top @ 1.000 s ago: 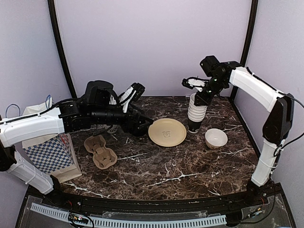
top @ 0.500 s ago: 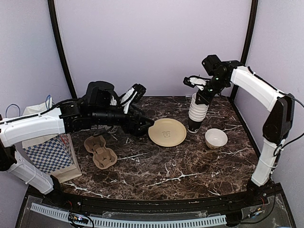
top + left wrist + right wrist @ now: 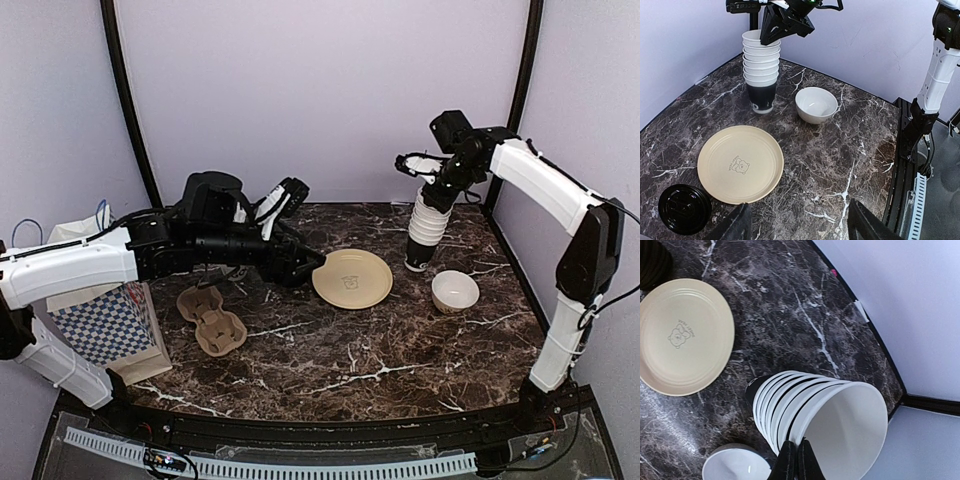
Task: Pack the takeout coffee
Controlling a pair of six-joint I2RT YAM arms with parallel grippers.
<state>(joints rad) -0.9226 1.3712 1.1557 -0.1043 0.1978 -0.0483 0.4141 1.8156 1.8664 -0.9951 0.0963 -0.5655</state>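
Looking across the veined dark marble table (image 3: 330, 370), we see the right gripper (image 3: 432, 178) has just clenched on the thin rim of the top cup (image 3: 850, 425). The stack of black-and-white paper cups (image 3: 425, 225), upper right of the frame, has shifted rightward and straightened. We judge one cup is being separated and packing has barely begun. The ridged cream plate (image 3: 352, 278) lies centre, the glossy white bowl (image 3: 455, 291) to its right, and the round black lid (image 3: 684, 208) lower left. The left gripper (image 3: 799, 220) hangs released and empty.

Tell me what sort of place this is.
Probably a lab booth staged as a café takeout counter: a marble-look table with a stack of paper cups, a pulp cup carrier and a checkered bag.
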